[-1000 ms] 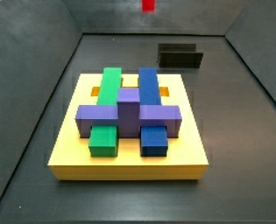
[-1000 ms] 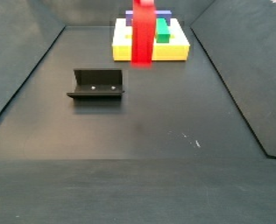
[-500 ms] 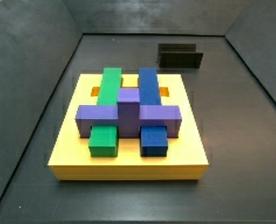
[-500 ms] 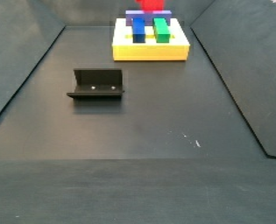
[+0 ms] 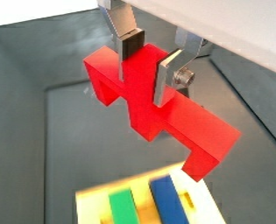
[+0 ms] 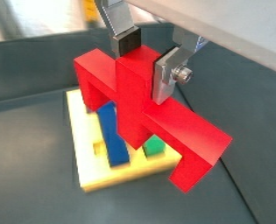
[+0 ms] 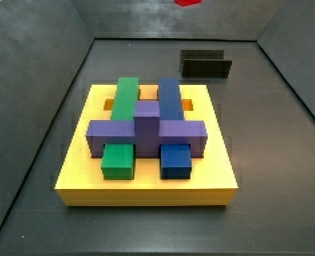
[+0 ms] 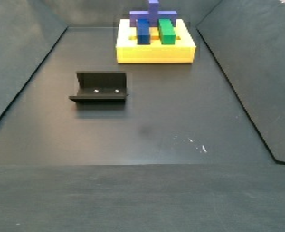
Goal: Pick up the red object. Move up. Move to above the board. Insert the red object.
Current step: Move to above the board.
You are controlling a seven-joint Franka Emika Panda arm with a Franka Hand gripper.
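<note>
Even, soft light fills the dark desk [image 8: 145,127] in both side views with only faint shadows, while in both wrist views the gripper [image 5: 150,59] and the red object [image 6: 146,114] are sharp and the board [image 5: 99,203] below is blurred.

The red object [image 5: 152,96] is clamped by its central post between the jaws of the gripper [image 5: 148,58], with the wide bar and two short legs hung out below them. The board [image 6: 95,166], yellow and loaded with green, blue and purple blocks, is seen flat beneath the jaws.
</note>
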